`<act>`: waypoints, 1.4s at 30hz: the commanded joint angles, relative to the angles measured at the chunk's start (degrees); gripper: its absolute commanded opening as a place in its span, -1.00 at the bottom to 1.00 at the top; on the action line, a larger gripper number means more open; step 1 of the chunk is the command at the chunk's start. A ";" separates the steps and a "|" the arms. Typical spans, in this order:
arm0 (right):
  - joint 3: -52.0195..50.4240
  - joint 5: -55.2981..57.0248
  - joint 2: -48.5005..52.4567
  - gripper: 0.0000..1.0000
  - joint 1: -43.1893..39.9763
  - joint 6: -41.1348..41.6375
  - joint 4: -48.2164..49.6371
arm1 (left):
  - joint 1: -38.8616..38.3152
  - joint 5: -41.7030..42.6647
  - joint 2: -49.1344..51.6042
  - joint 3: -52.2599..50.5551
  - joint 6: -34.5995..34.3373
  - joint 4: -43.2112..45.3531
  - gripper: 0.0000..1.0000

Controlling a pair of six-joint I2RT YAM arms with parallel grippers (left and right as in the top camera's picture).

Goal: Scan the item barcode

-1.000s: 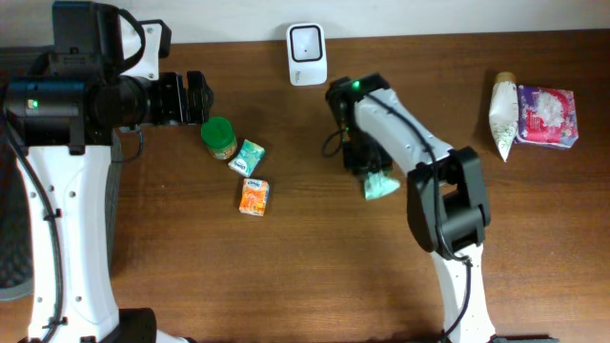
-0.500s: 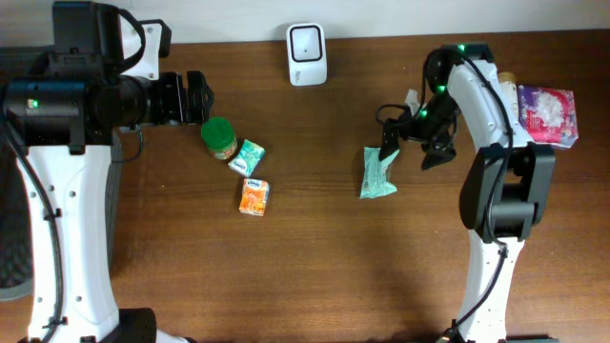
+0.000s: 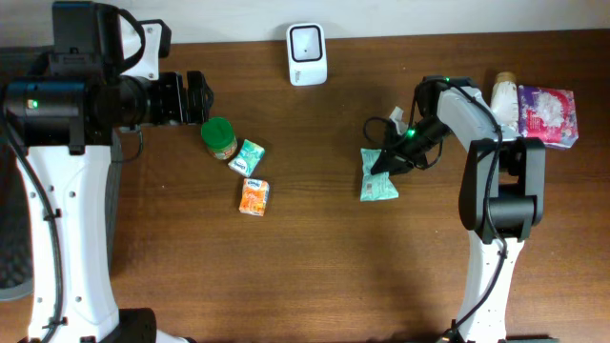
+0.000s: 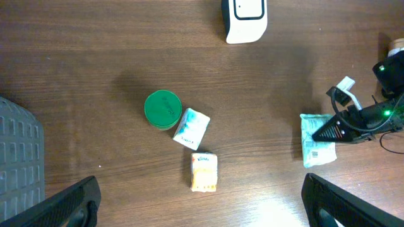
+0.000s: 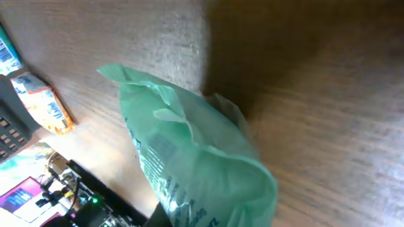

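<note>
Judging progress: no scan is done yet. The green packet [image 3: 378,179] lies flat on the table [image 3: 315,267], below and to the right of the scanner [image 3: 307,54] and well apart from it. The right gripper [image 3: 379,164] sits at the packet's right side, fingers together (I cannot tell whether they pinch any film). The left gripper [image 3: 195,97] hangs left of the scanner, fingers wide apart and empty. Left to do, as I judge it: lift the packet, carry it to the scanner, present the barcode.

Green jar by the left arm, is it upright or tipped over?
Upright: the green jar shows only its round lid from above.
</note>
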 commanded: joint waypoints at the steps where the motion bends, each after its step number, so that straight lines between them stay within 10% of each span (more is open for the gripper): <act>1: 6.12 -0.33 -2.54 -0.92 0.46 0.28 -5.51 | 0.11 0.22 0.09 0.26 -0.35 0.11 0.98; 10: 25.03 -26.56 -5.57 -0.92 8.52 -0.04 0.61 | 0.11 0.22 0.09 0.26 -0.35 0.11 0.98; 42: 29.38 -19.19 -5.44 -0.92 12.63 3.06 7.23 | 0.11 0.22 0.09 0.26 -0.35 0.11 0.99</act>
